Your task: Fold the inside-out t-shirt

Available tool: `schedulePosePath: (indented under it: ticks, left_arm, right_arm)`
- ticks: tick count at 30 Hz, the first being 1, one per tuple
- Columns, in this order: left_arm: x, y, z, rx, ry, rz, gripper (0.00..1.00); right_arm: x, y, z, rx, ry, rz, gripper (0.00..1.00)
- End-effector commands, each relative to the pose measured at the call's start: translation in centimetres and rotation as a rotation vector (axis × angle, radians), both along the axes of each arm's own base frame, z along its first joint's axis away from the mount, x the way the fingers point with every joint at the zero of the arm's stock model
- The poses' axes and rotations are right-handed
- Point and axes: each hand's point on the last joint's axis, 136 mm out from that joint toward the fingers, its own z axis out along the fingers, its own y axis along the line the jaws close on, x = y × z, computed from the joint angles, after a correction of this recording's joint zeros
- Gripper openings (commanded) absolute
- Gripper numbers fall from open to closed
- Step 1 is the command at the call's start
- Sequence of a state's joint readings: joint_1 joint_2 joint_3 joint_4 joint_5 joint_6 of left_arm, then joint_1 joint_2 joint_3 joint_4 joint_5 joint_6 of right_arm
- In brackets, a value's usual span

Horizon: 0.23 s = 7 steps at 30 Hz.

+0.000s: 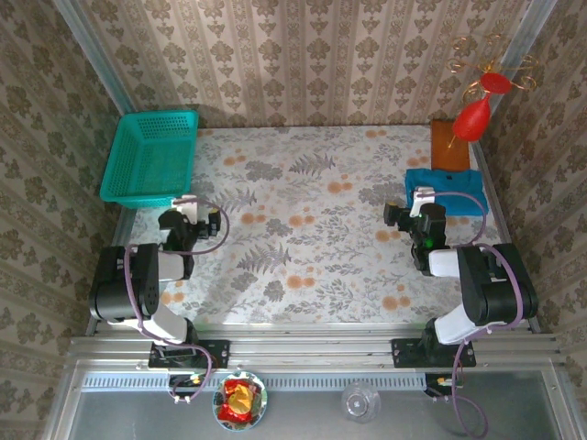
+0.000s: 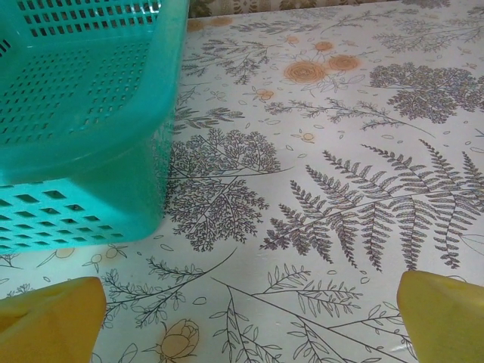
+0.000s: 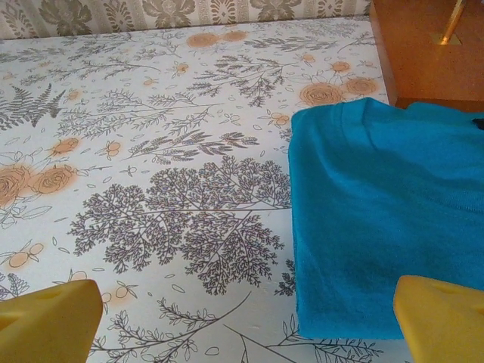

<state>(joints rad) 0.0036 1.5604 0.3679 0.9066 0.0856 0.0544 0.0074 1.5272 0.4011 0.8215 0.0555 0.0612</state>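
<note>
T-shirt (image 3: 370,219) sits flat at the far right, just ahead of my right gripper (image 3: 246,321); it and the left gripper (image 2: 246,318) gape empty; soft, limp cloth, I'd pinch its near edge

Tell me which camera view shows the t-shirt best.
The right wrist view: the t-shirt lies close and large, its left and near edges sharp against the table. The top external view shows it small at the table's far right, its near edge partly hidden by the right arm.
</note>
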Motion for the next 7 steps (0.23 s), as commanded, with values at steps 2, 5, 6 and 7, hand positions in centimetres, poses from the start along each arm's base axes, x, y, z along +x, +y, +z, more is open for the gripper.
schedulePosePath:
  ticks: [2, 5, 6, 7]
  left_arm:
    - [0.53, -0.5, 1.49, 0.037, -0.061, -0.023, 1.0]
    - [0.61, -0.38, 1.41, 0.036, -0.054, -0.019, 1.0]
    - [0.61, -0.39, 1.36, 0.036, -0.052, -0.019, 1.0]
    - [0.6, -0.34, 1.38, 0.036, -0.053, -0.017, 1.0]
  right_arm:
    - [0.48, -0.27, 0.85, -0.031, -0.031, -0.017, 1.0]
    - [0.53, -0.28, 0.84, -0.031, -0.028, -0.017, 1.0]
    - [0.45, -0.28, 0.89, -0.031, -0.031, -0.017, 1.0]
    - [0.43, -0.26, 1.03, -0.031, -0.038, -0.016, 1.0]
